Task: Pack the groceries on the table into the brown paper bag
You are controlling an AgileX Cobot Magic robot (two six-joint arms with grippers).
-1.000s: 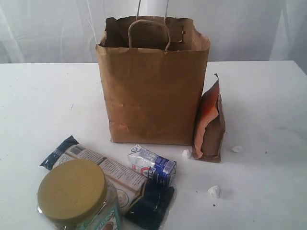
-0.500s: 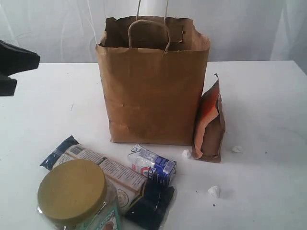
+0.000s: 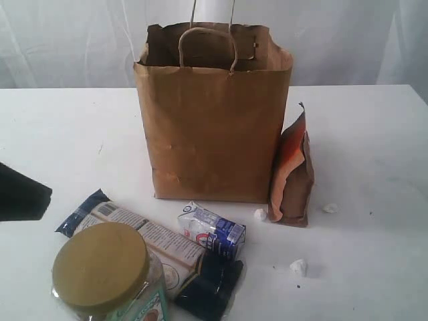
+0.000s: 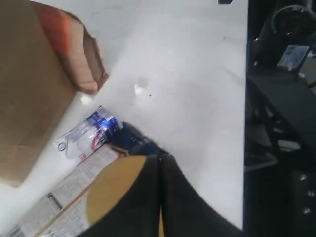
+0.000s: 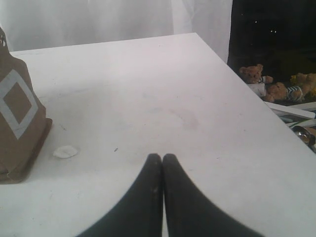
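**packbot_newbie:** The left gripper (image 4: 160, 159) is pinched almost closed with nothing visible in it. It's aimed at the yellowish lid of the big olive-lidded jar (image 4: 116, 195), and as far as I can tell it isn't touching it. The right gripper (image 5: 162, 157) is much the same, clamped closed and empty, over bare table (image 5: 148, 98) a bit off from the orange-brown pouch (image 5: 29, 133). What's the smart way to start?

**grip_it_greg:** My guess is the jar goes first, since the left one is lined up on it. Spread the jaws wide before dropping (that lid looks broad, so a half-open approach would probably just bump it). I'd come straight down and grab around the lid. Watch the neighbours too. The long dark-blue packet (image 3: 150, 237) lies right against the jar, and the small white-blue carton (image 3: 212, 231) lies beside the packet. A sloppy descent could shove both.

**packbot_newbie:** And the bag?

**grip_it_greg:** The brown paper bag (image 3: 214, 134) stands upright behind the pile with its mouth open, and the pouch stands against its right-arm side. Lift the jar high enough to clear the ragged rim and the handle loop, then lower it in gently. Heavy stuff at the bottom should steady the bag.
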